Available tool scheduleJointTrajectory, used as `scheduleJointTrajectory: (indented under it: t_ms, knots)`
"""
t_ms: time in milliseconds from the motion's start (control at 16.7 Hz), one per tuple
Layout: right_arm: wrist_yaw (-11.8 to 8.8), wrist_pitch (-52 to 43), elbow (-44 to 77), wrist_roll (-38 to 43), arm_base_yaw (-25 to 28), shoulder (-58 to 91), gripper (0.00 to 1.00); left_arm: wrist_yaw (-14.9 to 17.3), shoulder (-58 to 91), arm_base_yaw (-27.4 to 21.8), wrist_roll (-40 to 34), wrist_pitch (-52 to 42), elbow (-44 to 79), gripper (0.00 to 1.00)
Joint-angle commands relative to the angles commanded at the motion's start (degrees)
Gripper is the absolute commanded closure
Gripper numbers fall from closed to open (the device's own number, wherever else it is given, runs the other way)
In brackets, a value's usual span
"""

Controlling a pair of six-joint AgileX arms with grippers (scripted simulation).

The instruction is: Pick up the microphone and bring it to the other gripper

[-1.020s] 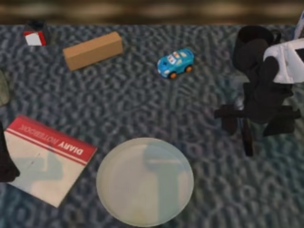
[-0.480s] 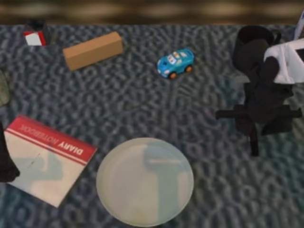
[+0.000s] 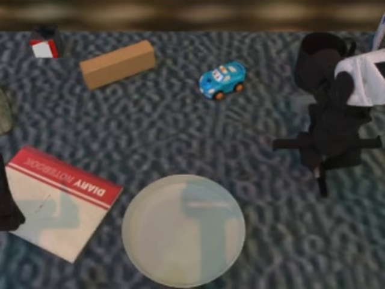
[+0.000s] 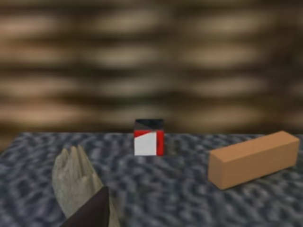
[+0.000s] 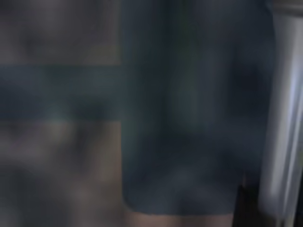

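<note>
Now right gripper (image 3: 317, 161), right of the toy car (image 3: 222, 79), has fingers clamped on the microphone (image 3: 322, 179), lifting; handover next.

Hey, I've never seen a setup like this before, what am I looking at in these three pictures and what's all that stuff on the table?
This is a simulated two-armed AgileX robot at a table. One picture looks down from overhead; the other two come from cameras on each wrist. The right gripper is low over the microphone at the table's right side; whether it grips it cannot be seen. The left arm is parked at the left edge. Also on the table: a blue toy car, a wooden block, a red-and-white cube, a diary notebook and a pale plate. The right wrist view is dark.
</note>
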Motion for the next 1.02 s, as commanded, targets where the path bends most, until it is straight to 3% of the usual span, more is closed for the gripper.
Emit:
scheduleJointTrajectory:
  t_ms: [180,360,1020]
  knots:
    - [-2.01,5.35,-1.15,-1.20,0.11,-0.98,1.00,0.00,0.00,0.00,0.00,0.00,0.00,0.00]
    - [-5.54,15.41,-3.62,-3.15,0.04,-2.84,1.00,0.00,0.00,0.00,0.00,0.00,0.00,0.00]
    - [-23.51,71.37,-19.75,-13.21,-0.74,-14.17,1.00,0.00,0.00,0.00,0.00,0.00,0.00,0.00]
